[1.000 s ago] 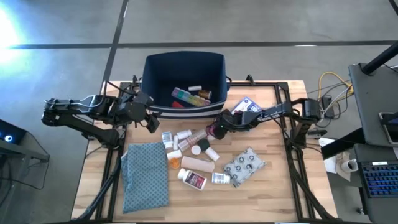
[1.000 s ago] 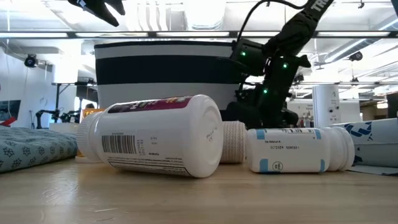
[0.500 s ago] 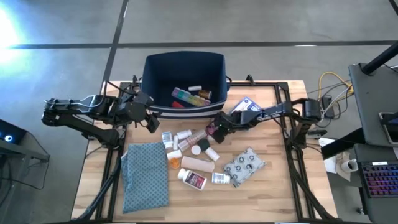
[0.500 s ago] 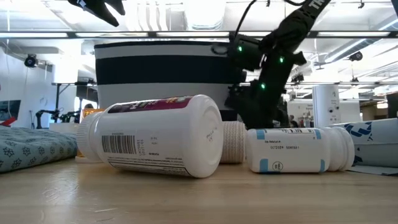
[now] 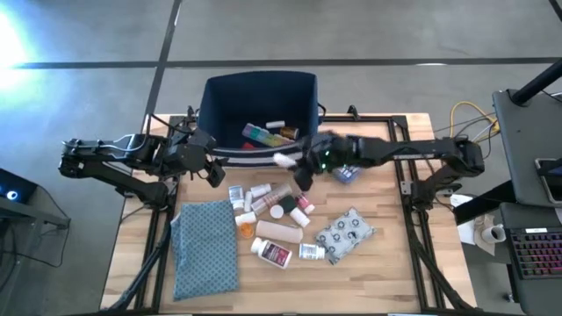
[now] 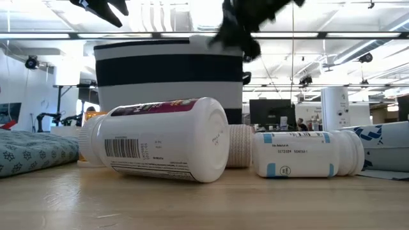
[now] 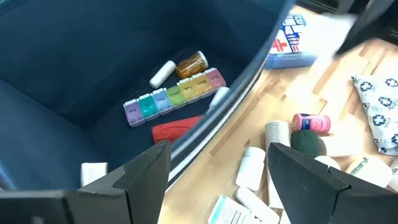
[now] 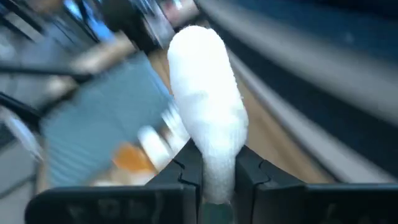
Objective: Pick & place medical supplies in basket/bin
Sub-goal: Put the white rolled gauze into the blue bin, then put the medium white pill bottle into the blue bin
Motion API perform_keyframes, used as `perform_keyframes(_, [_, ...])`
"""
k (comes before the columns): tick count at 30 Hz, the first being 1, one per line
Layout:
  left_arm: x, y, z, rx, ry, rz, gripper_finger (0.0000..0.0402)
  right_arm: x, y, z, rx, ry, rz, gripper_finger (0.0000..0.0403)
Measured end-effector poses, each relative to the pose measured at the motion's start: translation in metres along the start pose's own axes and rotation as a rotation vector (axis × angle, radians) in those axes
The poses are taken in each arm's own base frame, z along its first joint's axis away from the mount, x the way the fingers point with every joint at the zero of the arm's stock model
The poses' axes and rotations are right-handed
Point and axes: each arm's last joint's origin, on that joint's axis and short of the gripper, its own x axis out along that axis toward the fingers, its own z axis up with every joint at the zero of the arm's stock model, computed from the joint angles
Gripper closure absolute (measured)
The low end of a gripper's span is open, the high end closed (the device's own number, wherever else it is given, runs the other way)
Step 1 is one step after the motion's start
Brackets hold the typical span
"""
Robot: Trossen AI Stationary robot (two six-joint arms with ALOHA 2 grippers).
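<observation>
The navy bin [image 5: 259, 96] stands at the table's far edge and holds the rainbow pill organizer [image 7: 174, 98], a red tube [image 7: 177, 130] and small bottles. White pill bottles [image 5: 263, 195], a tan roll [image 5: 279, 232] and the grey patterned pouch [image 5: 345, 233] lie on the table in front of it. My right gripper [image 5: 297, 163] is shut on a white soft roll [image 8: 208, 106], raised beside the bin's near rim. My left gripper [image 5: 213, 174] is open and empty, above the table by the bin's near left corner. My right gripper pinches one end of the white roll [image 8: 211, 163] between its two fingers [image 8: 186, 177]. The rest of the roll sticks out forward past the fingertips. The roll [image 5: 283, 160] is lifted clear of the table, by the bin's near rim.
A flat teal dotted cloth [image 5: 206, 247] lies at the near left. A blue-white red-cross box [image 5: 349, 172] lies partly under my right arm. A large white bottle [image 6: 160, 148] and a smaller one [image 6: 307, 153] lie on their sides near the table's front.
My right gripper has risen from the pile of supplies and gone toward the far edge and the bin, quickly enough to blur. The white roll has been lifted clear of the table with it.
</observation>
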Motion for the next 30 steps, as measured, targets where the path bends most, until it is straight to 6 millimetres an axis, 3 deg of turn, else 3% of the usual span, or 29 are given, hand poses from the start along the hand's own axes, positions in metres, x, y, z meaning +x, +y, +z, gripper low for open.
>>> perform_keyframes(5, [0.000, 0.000, 0.000, 0.000, 0.000, 0.000, 0.0154, -0.015, 0.003, 0.054, -0.080, -0.175, 0.018, 0.0368])
perform_keyframes(11, [0.000, 0.000, 0.000, 0.001, 0.001, -0.001, 0.0154, 0.011, -0.038, 0.095, -0.024, -0.157, -0.124, 0.0310])
perform_keyframes(15, [0.000, -0.001, -0.001, -0.015, 0.014, -0.019, 0.0154, 0.028, -0.057, 0.103, -0.011, -0.017, -0.217, 0.0236])
perform_keyframes(20, [0.000, 0.001, -0.006, -0.048, 0.078, -0.026, 0.0154, 0.039, -0.053, 0.110, -0.123, 0.024, -0.275, 0.0167])
perform_keyframes(26, [-0.011, 0.013, -0.027, -0.199, 0.339, -0.002, 0.0154, 0.030, -0.045, 0.124, -0.206, -0.039, -0.321, 0.0127])
perform_keyframes(30, [-0.021, 0.011, -0.037, -0.339, 0.369, -0.011, 0.0154, 0.013, -0.042, 0.132, -0.217, -0.081, -0.408, 0.0120])
